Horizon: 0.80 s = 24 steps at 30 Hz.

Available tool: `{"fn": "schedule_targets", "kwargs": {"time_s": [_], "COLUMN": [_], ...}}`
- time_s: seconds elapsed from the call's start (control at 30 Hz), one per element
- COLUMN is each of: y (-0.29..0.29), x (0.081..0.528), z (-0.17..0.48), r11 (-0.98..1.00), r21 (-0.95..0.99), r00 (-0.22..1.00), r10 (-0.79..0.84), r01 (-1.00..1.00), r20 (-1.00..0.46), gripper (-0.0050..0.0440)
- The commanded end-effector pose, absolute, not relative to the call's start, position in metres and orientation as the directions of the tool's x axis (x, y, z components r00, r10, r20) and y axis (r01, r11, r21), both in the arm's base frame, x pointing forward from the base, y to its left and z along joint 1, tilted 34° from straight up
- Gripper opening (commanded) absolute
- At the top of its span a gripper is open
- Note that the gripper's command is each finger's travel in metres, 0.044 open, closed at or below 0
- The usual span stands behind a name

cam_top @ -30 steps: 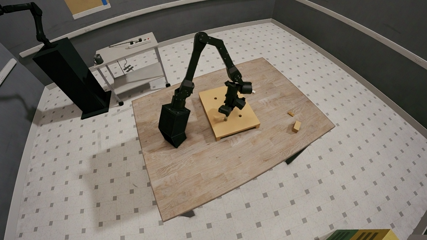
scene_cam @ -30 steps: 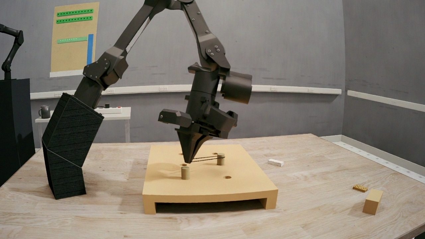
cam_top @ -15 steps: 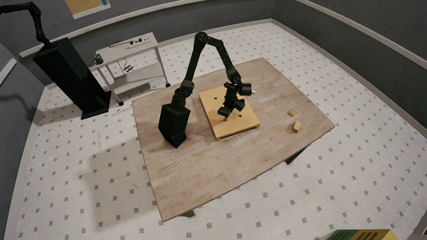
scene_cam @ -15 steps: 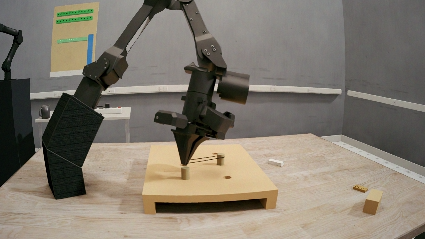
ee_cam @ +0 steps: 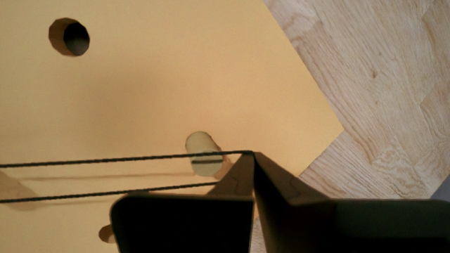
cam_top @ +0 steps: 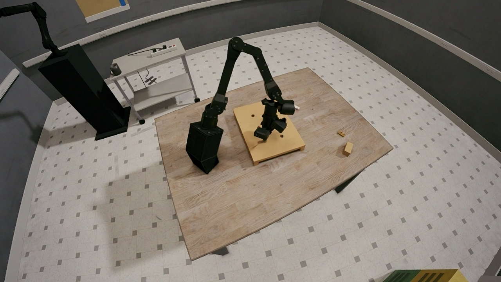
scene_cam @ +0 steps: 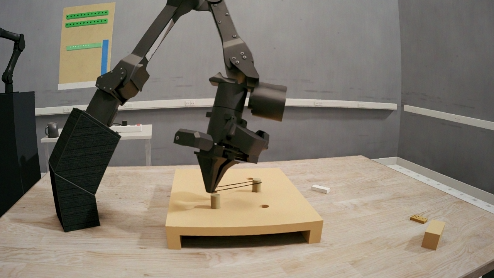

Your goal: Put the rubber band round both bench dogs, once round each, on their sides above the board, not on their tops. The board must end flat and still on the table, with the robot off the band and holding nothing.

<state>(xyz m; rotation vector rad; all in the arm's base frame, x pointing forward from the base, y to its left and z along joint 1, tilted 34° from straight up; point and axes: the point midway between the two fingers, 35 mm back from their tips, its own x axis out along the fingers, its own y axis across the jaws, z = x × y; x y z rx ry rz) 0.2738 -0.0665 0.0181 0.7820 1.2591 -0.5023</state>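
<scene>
The tan board (cam_top: 280, 149) (scene_cam: 241, 224) (ee_cam: 158, 88) stands flat on the table. Two bench dogs stand in it: the far dog (scene_cam: 256, 185) and the near dog (scene_cam: 215, 201) (ee_cam: 201, 145). The thin black rubber band (scene_cam: 236, 186) (ee_cam: 105, 160) is looped round the far dog's side and stretched out in two taut strands to my gripper (cam_top: 263, 140) (scene_cam: 211, 190) (ee_cam: 252, 153). The gripper is shut on the band's other end. Its tip hangs just above the near dog's top, and the upper strand passes over that dog. The far dog is out of the wrist view.
The board has empty holes (scene_cam: 264, 206) (ee_cam: 69, 36). A small white block (scene_cam: 320, 188), a domino (scene_cam: 418, 218) (cam_top: 341, 133) and a wooden block (scene_cam: 432, 234) (cam_top: 347, 148) lie on the table to the right. The arm's black base (scene_cam: 79, 172) stands left of the board.
</scene>
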Motion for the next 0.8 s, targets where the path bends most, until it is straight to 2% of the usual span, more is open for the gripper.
{"fn": "schedule_targets", "kwargs": {"time_s": [0.0,0.77], "y": [-0.0716,-0.0725], "x": [0.2689,0.2685], "z": [0.0192,0.0128], "r11": [0.645,0.641], "r21": [0.237,0.253], "r00": [0.257,0.263], "r10": [0.065,0.082], "r01": [0.727,0.724], "r20": [-0.964,-0.961], "gripper": [-0.005,-0.005]}}
